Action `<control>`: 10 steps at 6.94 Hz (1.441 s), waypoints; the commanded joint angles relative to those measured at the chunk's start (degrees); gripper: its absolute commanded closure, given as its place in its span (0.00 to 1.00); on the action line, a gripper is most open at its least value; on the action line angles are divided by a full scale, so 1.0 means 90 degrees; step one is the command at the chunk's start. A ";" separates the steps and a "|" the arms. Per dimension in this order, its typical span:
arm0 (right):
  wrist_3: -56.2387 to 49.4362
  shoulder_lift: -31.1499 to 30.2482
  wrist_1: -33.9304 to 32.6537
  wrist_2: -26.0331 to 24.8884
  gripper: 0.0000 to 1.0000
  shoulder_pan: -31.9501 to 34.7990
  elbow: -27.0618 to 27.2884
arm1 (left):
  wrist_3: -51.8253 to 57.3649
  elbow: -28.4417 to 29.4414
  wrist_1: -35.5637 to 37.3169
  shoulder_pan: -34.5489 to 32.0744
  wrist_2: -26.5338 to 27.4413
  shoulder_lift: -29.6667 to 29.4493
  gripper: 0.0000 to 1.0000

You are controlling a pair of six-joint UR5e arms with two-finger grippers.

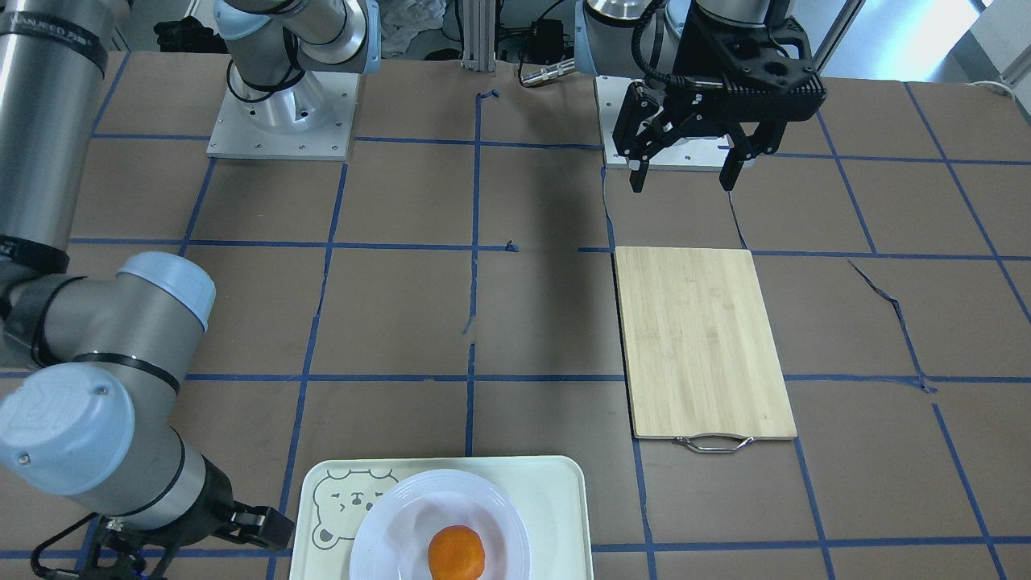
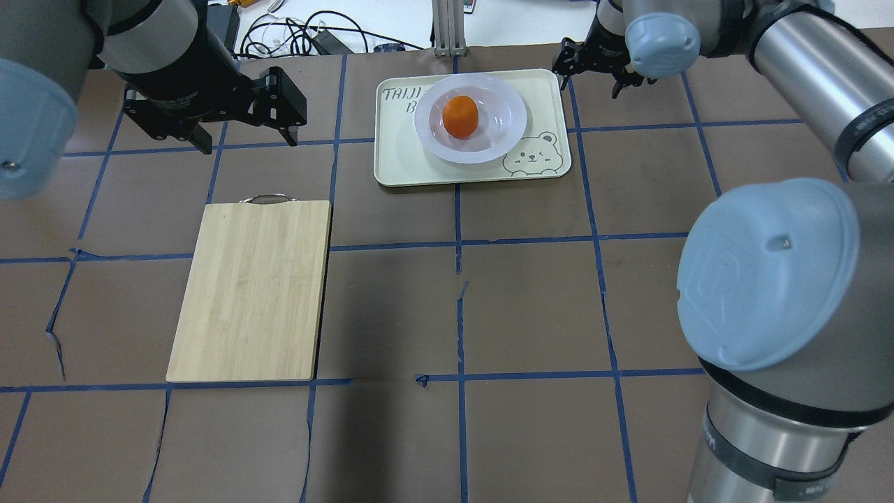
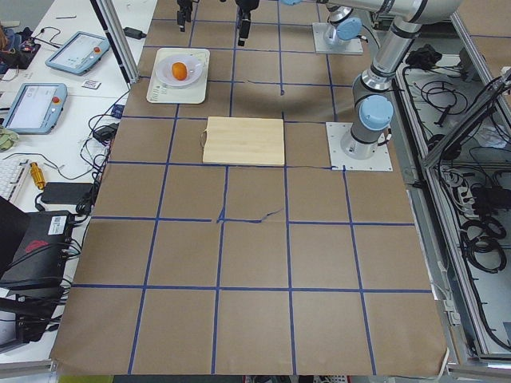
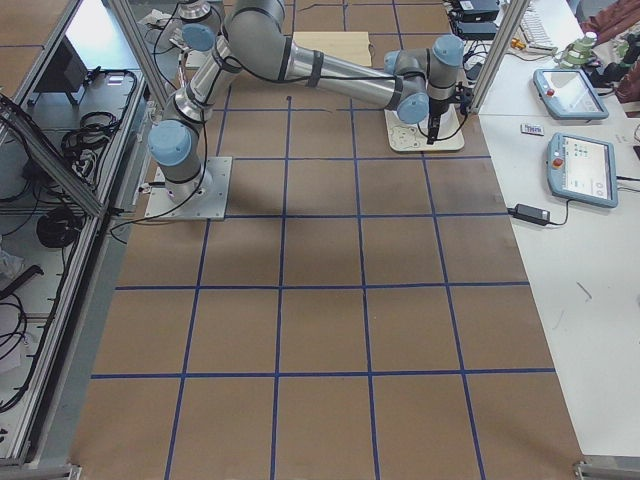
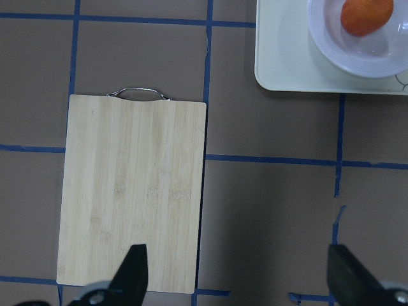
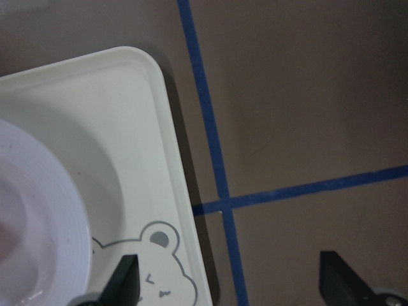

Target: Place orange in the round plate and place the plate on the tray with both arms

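Observation:
The orange lies in the sunken centre of the round plate. That plate rests on the cream tray at the table's far middle, with the bear drawing at one corner. My right gripper hangs open just beyond the tray's right edge and holds nothing; its wrist view shows the tray corner and the plate rim. Over the bare table, left of the tray, my left gripper is raised and stands open and empty. The front view shows the orange on the plate.
A bamboo cutting board with a metal handle lies on the left half of the table, near the left gripper. Blue tape lines cross the brown table cover. Cables lie beyond the far edge.

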 commanded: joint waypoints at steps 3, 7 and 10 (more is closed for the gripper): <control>-0.0234 -0.1910 0.1516 -0.0404 0.00 0.0064 0.0665 | 0.0000 0.0000 -0.0001 0.0006 -0.0010 0.0010 0.00; -0.0234 -0.2947 0.1517 -0.0413 0.00 0.0200 0.1300 | 0.0000 0.0000 -0.0001 0.0006 0.0000 0.0010 0.00; -0.0233 -0.3092 0.1487 -0.0374 0.00 0.0288 0.1497 | 0.0000 0.0000 -0.0001 0.0006 0.0000 0.0010 0.00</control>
